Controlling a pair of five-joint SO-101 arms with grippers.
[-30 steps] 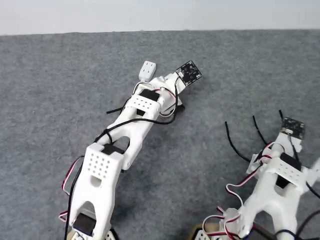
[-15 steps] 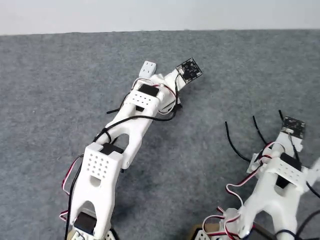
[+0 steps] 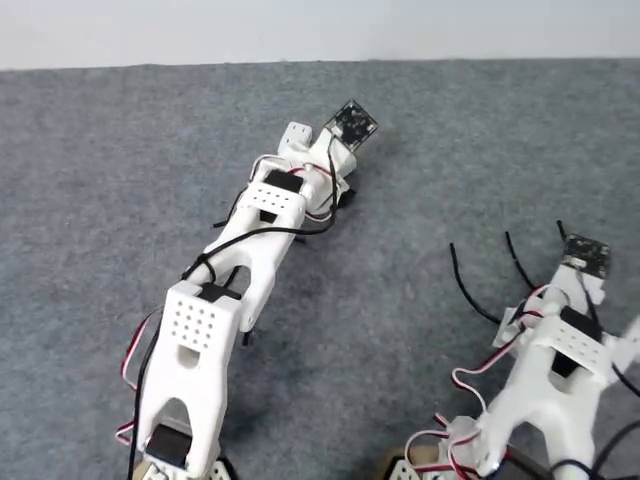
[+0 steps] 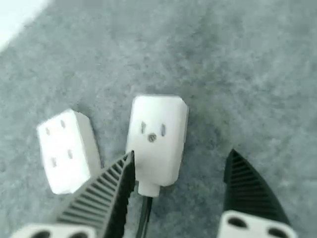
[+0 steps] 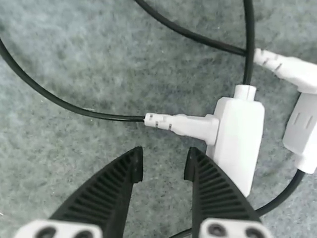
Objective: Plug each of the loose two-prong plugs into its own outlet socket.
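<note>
Left pincer point(image 4: 182, 155), spread wide and empty, has swung toward eleven o'clock and now straddles a corded outlet socket point(image 4: 157, 139) beside an adapter block point(image 4: 67, 148), seemingly lined up to grasp it. Right pincer point(image 5: 164, 159), slightly parted, hangs over a plug point(image 5: 190, 125) at the worktop's point(image 3: 100, 200) four o'clock.

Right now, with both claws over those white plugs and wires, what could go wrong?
The open left gripper hangs over the corded socket; one finger sits close to the neighbouring white block and might knock it aside.
Black cords run close around the plug under the right gripper; a grab could snag a cord instead.
</note>
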